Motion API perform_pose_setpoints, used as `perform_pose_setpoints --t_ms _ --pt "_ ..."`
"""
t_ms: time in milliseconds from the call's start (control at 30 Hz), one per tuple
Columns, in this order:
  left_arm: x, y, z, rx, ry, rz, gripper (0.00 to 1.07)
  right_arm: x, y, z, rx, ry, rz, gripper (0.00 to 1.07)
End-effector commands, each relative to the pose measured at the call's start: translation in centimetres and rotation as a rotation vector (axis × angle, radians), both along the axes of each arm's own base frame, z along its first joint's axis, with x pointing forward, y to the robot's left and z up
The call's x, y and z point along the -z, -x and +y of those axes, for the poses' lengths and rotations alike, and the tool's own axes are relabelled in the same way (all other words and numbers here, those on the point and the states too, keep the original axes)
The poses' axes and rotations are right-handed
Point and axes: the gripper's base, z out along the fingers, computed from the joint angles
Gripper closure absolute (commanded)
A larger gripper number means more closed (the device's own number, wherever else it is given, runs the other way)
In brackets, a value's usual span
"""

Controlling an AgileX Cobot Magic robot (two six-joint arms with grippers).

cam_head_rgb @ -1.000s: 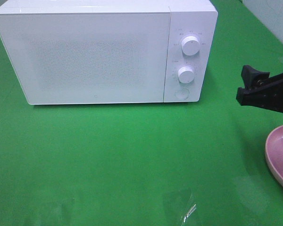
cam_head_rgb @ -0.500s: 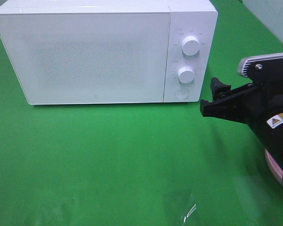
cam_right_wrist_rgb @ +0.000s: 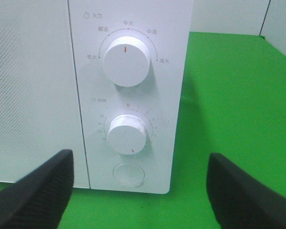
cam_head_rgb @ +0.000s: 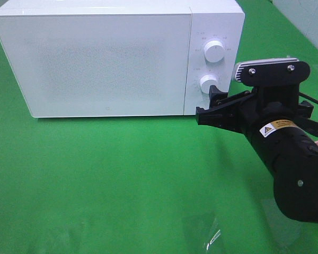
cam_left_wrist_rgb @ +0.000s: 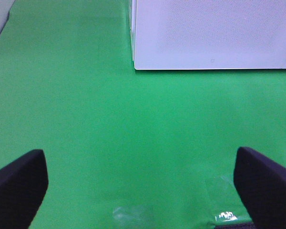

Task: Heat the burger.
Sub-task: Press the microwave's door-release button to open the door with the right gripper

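Our left gripper [cam_left_wrist_rgb: 139, 164] hangs over the green tabletop cloth [cam_left_wrist_rgb: 86, 95], its black fingers spread wide with nothing between them. Ahead of it stands the white box-shaped microwave oven [cam_head_rgb: 106, 58], door shut. Its right-hand panel carries the upper round white dial [cam_head_rgb: 214, 51], the lower round white dial [cam_head_rgb: 208, 83] and a round flat button [cam_right_wrist_rgb: 128, 174]. Our right gripper [cam_head_rgb: 205, 101] is close in front of that panel, level with the lower dial, jaws wide and gripping nothing. We cannot tell where the burger is, since no view shows it.
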Motion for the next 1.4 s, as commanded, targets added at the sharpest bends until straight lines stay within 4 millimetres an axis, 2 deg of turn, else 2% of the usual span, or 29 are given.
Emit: perform_pose_setpoints --t_ms 33,367,400,500,567,600,633,667,700,733,767,867,933,967,1000,1033,1067,1100,1133,1167,1200,1400 --pt "-0.1 0.2 0.0 0.003 0.008 -0.028 0.09 -0.2 -0.1 0.3 0.006 -0.148 -0.010 0.34" --pt "-0.1 0.2 0.0 0.003 0.008 -0.028 0.09 -0.2 -0.1 0.3 0.027 -0.409 0.013 0.34" --pt "-0.1 0.2 0.0 0.003 0.008 -0.028 0.09 -0.2 -0.1 0.3 0.036 -0.522 0.025 0.35" --pt "-0.1 0.2 0.0 0.003 0.008 -0.028 0.09 -0.2 -0.1 0.3 0.042 -0.587 0.033 0.36" --pt "-0.1 0.2 0.0 0.003 0.008 -0.028 0.09 -0.1 -0.1 0.3 0.064 -0.824 0.060 0.40" --pt "-0.1 0.2 0.0 0.003 0.008 -0.028 0.09 -0.1 -0.1 0.3 0.064 -0.824 0.060 0.40" --pt "-0.1 0.2 0.0 0.003 0.008 -0.028 0.09 -0.1 -0.1 0.3 0.075 -0.934 0.075 0.43" --pt "-0.1 0.2 0.0 0.003 0.008 -0.028 0.09 -0.1 -0.1 0.3 0.075 -0.934 0.075 0.43" --pt "-0.1 0.2 0.0 0.003 0.008 -0.028 0.09 0.0 -0.1 0.3 0.087 -1.041 0.092 0.47" --pt "-0.1 0.2 0.0 0.003 0.008 -0.028 0.09 0.0 -0.1 0.3 0.087 -1.041 0.092 0.47" --pt "-0.1 0.2 0.0 0.003 0.008 -0.028 0.09 0.0 -0.1 0.3 0.099 -1.150 0.105 0.52" --pt "-0.1 0.2 0.0 0.003 0.008 -0.028 0.09 0.0 -0.1 0.3 0.103 -1.192 0.109 0.55" --pt "-0.1 0.2 0.0 0.003 0.008 -0.028 0.09 0.0 -0.1 0.4 0.117 -1.363 0.127 0.69" --pt "-0.1 0.2 0.0 0.003 0.008 -0.028 0.09 0.0 -0.1 0.4 0.117 -1.363 0.127 0.69" --pt "-0.1 0.2 0.0 0.003 0.008 -0.028 0.09 0.0 -0.1 0.4 0.122 -1.412 0.133 0.78" --pt "-0.1 0.2 0.0 0.003 0.008 -0.028 0.09 0.0 -0.1 0.4 0.122 -1.412 0.133 0.78" --pt "-0.1 0.2 0.0 0.003 0.008 -0.028 0.09 0.1 0.0 0.4 0.127 -1.422 0.142 0.86" --pt "-0.1 0.2 0.0 0.003 0.008 -0.028 0.09 0.1 0.0 0.4 0.127 -1.422 0.142 0.86" --pt "-0.1 0.2 0.0 0.003 0.008 -0.028 0.09 0.3 0.0 0.4 0.136 -1.422 0.160 0.96" --pt "-0.1 0.2 0.0 0.003 0.008 -0.028 0.09 0.3 0.0 0.4 0.136 -1.422 0.160 0.96" --pt "-0.1 0.2 0.0 0.003 0.008 -0.028 0.09 0.4 0.0 0.5 0.147 -1.427 0.179 1.05" --pt "-0.1 0.2 0.0 0.003 0.008 -0.028 0.09 0.8 0.0 0.5 0.179 -1.473 0.228 1.07"
